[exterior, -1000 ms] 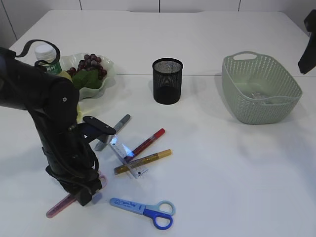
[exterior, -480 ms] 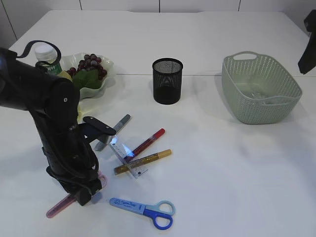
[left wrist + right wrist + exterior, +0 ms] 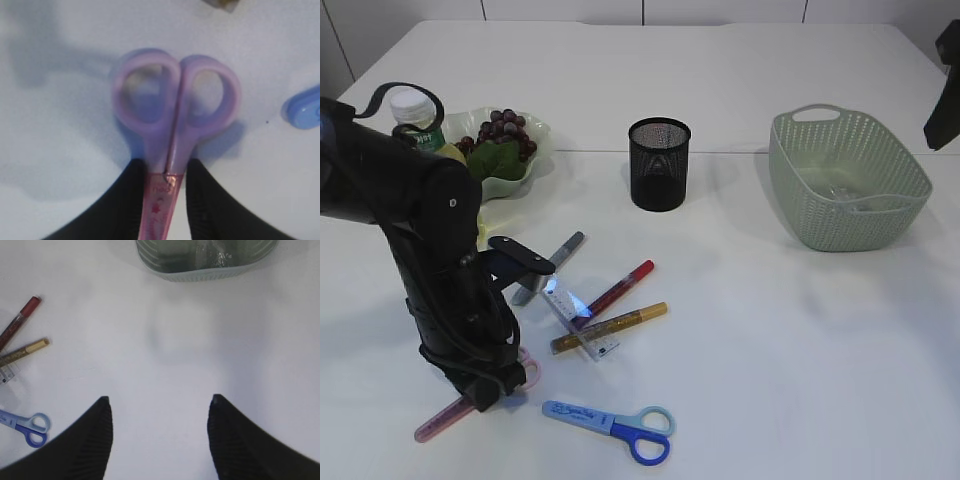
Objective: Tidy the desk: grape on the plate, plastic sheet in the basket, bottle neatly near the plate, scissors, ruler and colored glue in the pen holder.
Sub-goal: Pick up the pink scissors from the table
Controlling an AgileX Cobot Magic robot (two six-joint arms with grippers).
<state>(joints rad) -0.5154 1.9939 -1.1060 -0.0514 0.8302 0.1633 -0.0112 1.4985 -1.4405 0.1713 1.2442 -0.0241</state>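
Observation:
Pink scissors (image 3: 172,107) lie flat at the table's front left, their blade (image 3: 438,420) sticking out from under my left arm. My left gripper (image 3: 165,166) points down at them, both fingers pressed against the neck just below the handle rings. Blue scissors (image 3: 610,425) lie to the right. A clear ruler (image 3: 575,315) and red (image 3: 620,287), gold (image 3: 610,326) and silver (image 3: 552,262) glue pens lie mid-table. The black mesh pen holder (image 3: 659,163) stands behind them. Grapes (image 3: 503,128) rest on the plate (image 3: 515,185), the bottle (image 3: 413,110) beside it. My right gripper (image 3: 160,405) hangs open and empty.
The green basket (image 3: 847,180) stands at the right with a clear plastic sheet (image 3: 217,257) inside. The right arm (image 3: 945,90) hangs high at the far right edge. My left arm hides the table area around the pink scissors' middle.
The left jaws have closed in onto the pink scissors' neck. The left arm has shifted only slightly. The right arm has not moved.

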